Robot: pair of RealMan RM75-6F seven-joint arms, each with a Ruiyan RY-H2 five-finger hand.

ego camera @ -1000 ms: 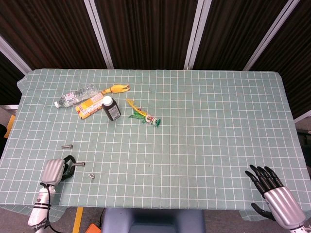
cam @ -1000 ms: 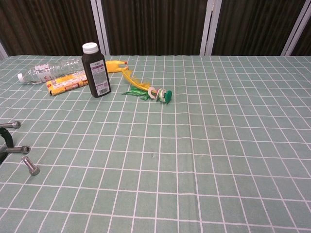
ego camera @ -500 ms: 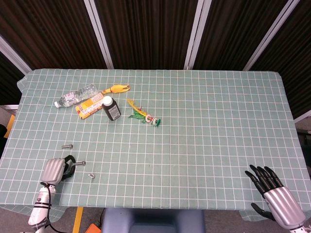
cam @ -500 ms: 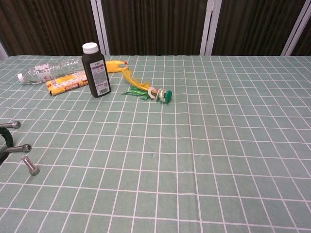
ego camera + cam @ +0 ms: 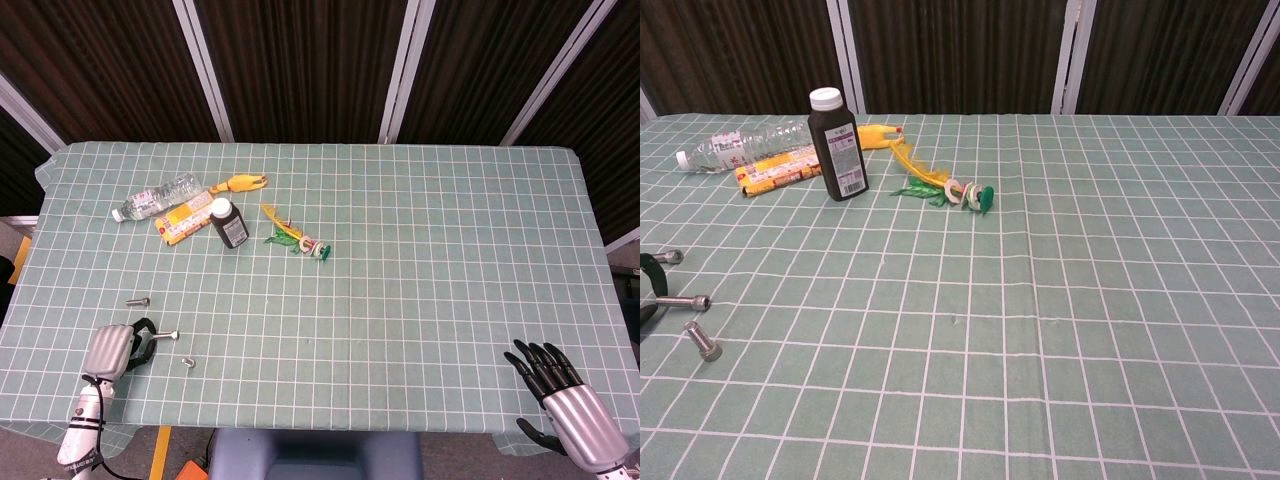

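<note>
My left hand (image 5: 118,348) sits at the near left corner of the table; in the chest view only its dark fingers (image 5: 650,272) show at the left edge. It pinches a steel bolt (image 5: 165,334) (image 5: 686,301) by the shank, with the head pointing right. A second bolt (image 5: 138,300) (image 5: 667,257) lies just beyond the hand, and a third (image 5: 187,363) (image 5: 702,342) lies nearer, to its right. My right hand (image 5: 562,397) hovers at the near right edge with its fingers spread and nothing in them.
At the far left lie a clear water bottle (image 5: 153,198), an orange packet (image 5: 183,218), a dark medicine bottle (image 5: 836,146), a yellow toy (image 5: 241,183) and a feathered toy (image 5: 948,186). The green checked cloth (image 5: 430,260) covers the table.
The bolt in my left hand has shifted slightly up and away from me, and the fingers have edged up in the chest view. My right hand has not moved.
</note>
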